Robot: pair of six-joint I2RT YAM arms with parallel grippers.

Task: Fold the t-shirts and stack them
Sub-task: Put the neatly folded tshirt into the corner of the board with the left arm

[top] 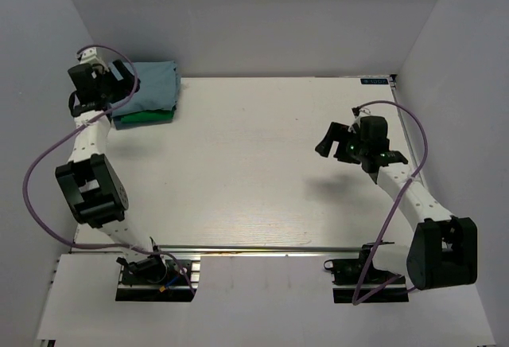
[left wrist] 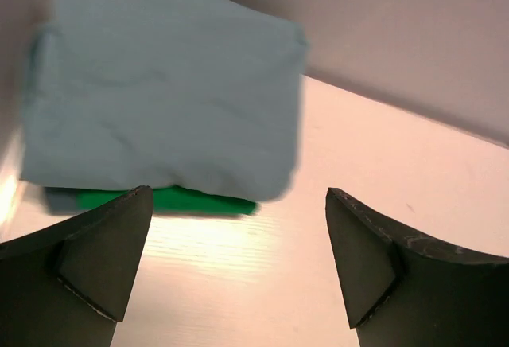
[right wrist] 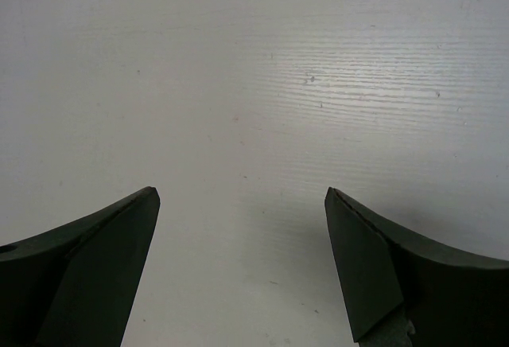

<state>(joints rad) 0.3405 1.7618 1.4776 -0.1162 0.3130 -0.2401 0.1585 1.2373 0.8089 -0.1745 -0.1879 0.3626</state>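
The blue-grey t-shirt [left wrist: 159,100] lies folded into a rough rectangle at the far left corner of the worktop [top: 254,164]. It lies on top of the green t-shirt [left wrist: 179,200], which is also folded. In the left wrist view, only a narrow strip of green shows, along the near edge of the upper shirt. In the overhead view, the green edge shows along the near side of the stack. The stack lies close against the back wall [top: 254,21] and the left side wall.

The left hand [left wrist: 238,196] is positioned at the left near corner of the stack. Its jaws are spread wide and hold nothing. Bare worktop shows between its fingers. The hand appears to be clear of the cloth.

The right hand [right wrist: 238,196] is well apart from the stack, over the right half of the worktop. Its jaws are fully spread and hold nothing. Only bare worktop shows between them. A purple cable [top: 36,180] loops beside each arm.
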